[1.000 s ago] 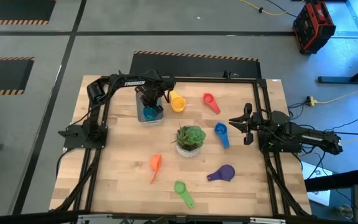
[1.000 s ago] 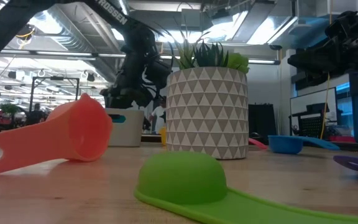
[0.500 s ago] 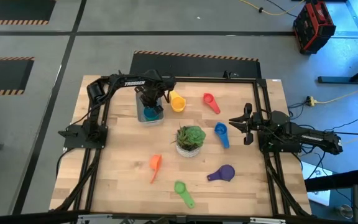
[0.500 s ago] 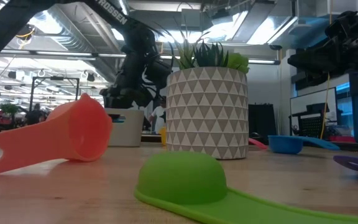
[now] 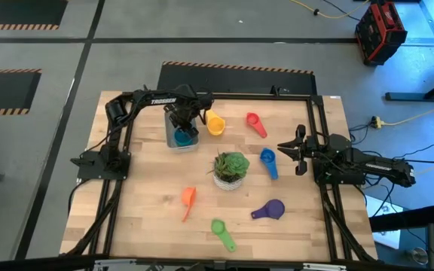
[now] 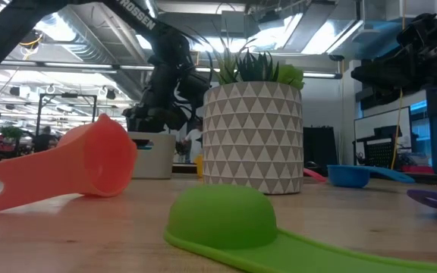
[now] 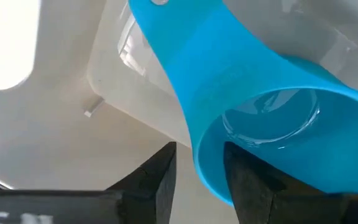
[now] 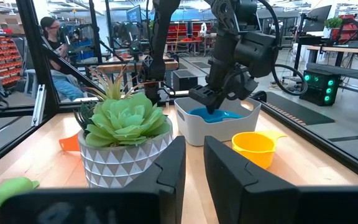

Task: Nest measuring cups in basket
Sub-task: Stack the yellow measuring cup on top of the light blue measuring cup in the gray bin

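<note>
The basket (image 5: 190, 147) stands at the table's far left. A light blue measuring cup (image 7: 247, 81) lies inside it, bowl open toward my left gripper (image 7: 201, 180). That gripper points down into the basket, open, with its fingers on either side of the cup's rim. The other measuring cups lie loose on the wood: yellow (image 5: 215, 123), red (image 5: 255, 123), blue (image 5: 268, 162), purple (image 5: 270, 209), green (image 5: 221, 232) and orange (image 5: 187, 200). My right gripper (image 5: 296, 149) waits at the table's right edge, level, slightly open and empty. My left gripper comes from above, one finger outside the light blue cup's bowl rim (image 7: 197, 155) and one in front of the bowl's opening. A strip of pale basket shows between the outer finger (image 7: 157, 180) and the cup wall. Whether the other finger touches the cup, I cannot tell.
A white patterned pot with a green plant (image 5: 230, 169) stands mid-table, between the basket and the blue, purple and green cups. Black frame rails (image 5: 315, 135) run along the table's sides. Bare wood lies near the left front.
</note>
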Tool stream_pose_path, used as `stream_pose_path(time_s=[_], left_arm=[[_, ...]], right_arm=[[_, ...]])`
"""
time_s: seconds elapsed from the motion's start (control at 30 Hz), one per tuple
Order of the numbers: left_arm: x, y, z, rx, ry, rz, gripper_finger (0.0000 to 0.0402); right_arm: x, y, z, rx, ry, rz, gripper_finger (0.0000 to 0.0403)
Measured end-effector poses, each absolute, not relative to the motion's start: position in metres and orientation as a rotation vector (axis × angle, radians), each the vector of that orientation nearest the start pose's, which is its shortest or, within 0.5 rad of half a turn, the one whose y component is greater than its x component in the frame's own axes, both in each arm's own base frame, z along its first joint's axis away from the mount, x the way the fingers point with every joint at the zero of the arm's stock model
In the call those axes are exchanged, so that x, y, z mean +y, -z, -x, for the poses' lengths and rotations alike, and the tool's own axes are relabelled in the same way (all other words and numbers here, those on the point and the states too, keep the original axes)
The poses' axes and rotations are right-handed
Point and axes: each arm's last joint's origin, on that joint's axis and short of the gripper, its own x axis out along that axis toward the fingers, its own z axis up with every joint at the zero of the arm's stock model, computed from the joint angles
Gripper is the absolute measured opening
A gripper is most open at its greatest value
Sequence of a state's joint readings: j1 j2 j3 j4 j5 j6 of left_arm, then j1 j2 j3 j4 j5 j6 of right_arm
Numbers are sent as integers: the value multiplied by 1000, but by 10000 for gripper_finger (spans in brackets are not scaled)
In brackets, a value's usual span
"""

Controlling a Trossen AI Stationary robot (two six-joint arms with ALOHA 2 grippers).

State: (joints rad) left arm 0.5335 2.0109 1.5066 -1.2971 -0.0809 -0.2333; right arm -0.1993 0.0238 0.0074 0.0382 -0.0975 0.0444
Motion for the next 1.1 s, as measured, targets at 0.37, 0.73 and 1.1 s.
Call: stream_pose_path(time_s=[0.37,0.73,1.1], left_arm=[[179,-184,-298,1805,-649,572,124],[175,-216,-296,1710,-622,532,124],[143,-316,-284,1277,-558,260,124]], right_arm=[[-17,-168,-97,-24,101,-41,64],[-17,-168,-97,-24,101,-41,64],[-17,-168,-97,-24,101,-41,64]])
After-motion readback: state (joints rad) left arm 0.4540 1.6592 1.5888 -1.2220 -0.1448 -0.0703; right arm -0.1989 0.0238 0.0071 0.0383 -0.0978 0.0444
